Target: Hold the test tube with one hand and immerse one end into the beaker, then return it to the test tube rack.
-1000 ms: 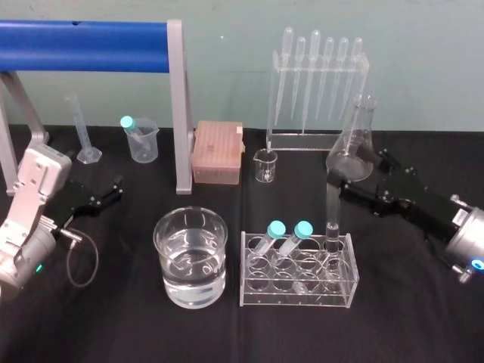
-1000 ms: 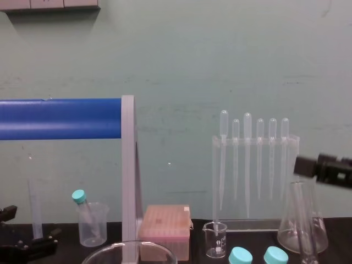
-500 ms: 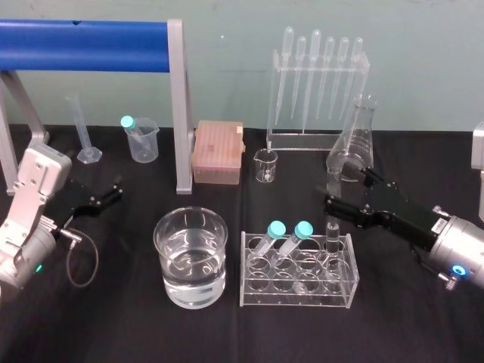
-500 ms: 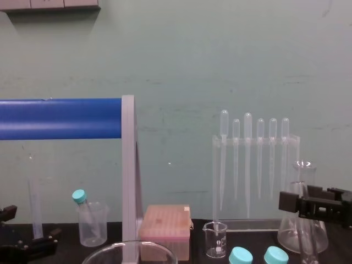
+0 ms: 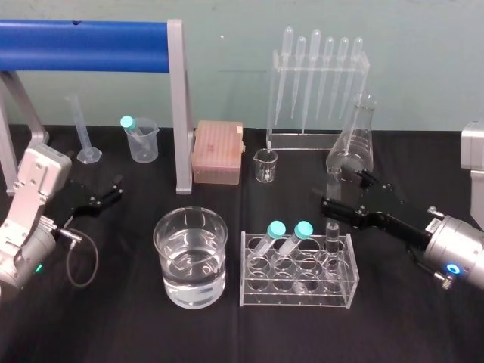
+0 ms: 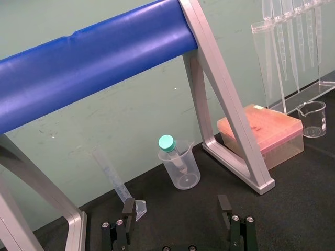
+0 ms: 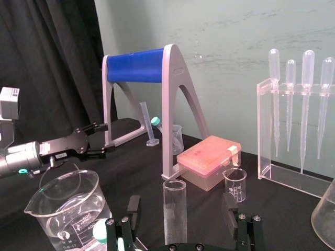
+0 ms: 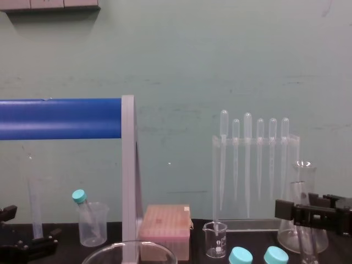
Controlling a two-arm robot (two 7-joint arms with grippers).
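Right end effector (image 5: 342,189) hovers above the rear right corner of the test tube rack (image 5: 296,296), fingers spread wide. The right arm comes in low from the rack's right, silver wrist (image 5: 460,257) showing its blue ring. Left end effector (image 5: 113,190) idle well left of the rack, fingers apart, near the tabletop (image 5: 113,325).

The beaker (image 8: 154,247) is cut off below its rim by the chest view's bottom edge. The test tube (image 7: 175,209) has its lower end hidden at the right wrist view's bottom centre.

test tube (image 5: 333,234) — clear, uncapped, upright in rack (image 5: 299,293), right end | beaker (image 5: 190,227) — wide, part-filled, beside rack
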